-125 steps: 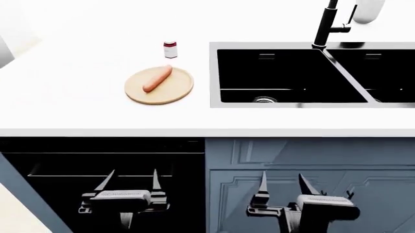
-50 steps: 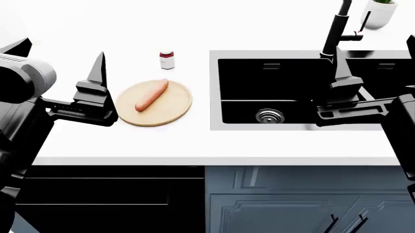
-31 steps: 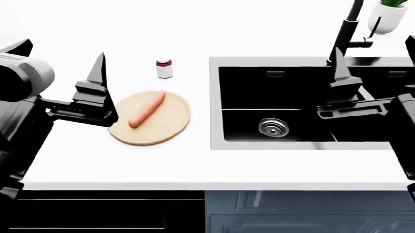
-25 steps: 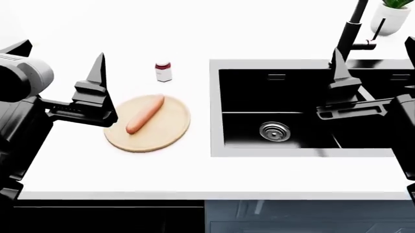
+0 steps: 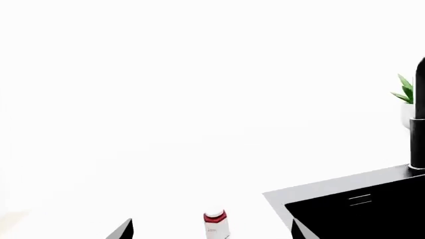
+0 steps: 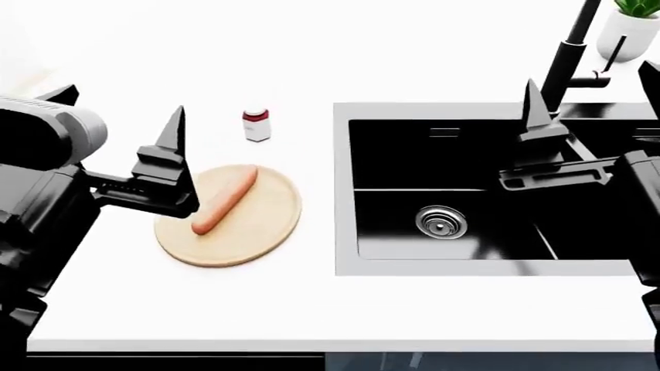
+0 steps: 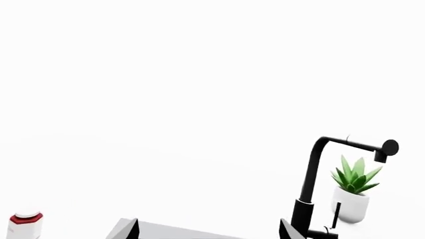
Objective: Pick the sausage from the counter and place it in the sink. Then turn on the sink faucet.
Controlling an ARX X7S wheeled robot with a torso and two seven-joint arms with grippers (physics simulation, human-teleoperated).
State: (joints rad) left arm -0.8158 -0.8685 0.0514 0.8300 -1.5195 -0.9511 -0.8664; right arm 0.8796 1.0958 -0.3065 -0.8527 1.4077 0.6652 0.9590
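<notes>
The orange-pink sausage [image 6: 224, 199] lies slanted on a round wooden board [image 6: 239, 232] on the white counter [image 6: 309, 309]. My left gripper [image 6: 123, 97] is held open just left of the board, one finger [image 6: 175, 135] overlapping the board's edge, nothing in it. The black double-basin sink [image 6: 342, 193] is to the right, with the black faucet [image 6: 570, 58] behind it. My right gripper [image 6: 592, 71] hangs open and empty over the sink. The left wrist view shows the open left gripper [image 5: 212, 222], a sink corner [image 5: 359, 214] and the faucet [image 5: 419, 114]. The right wrist view shows the open right gripper [image 7: 209, 221] and the faucet [image 7: 309, 184].
A small red-capped jar [image 6: 256, 124] stands behind the board, also in the left wrist view [image 5: 215, 225]. A white plant pot [image 6: 629, 31] sits by the faucet. A steel drain [image 6: 441, 221] lies in the left basin. The counter's front edge is near the bottom.
Both arms rose from below the counter to above it. The head view has since tilted down, sliding board and sink lower. The left gripper has edged right, closer to the board.
</notes>
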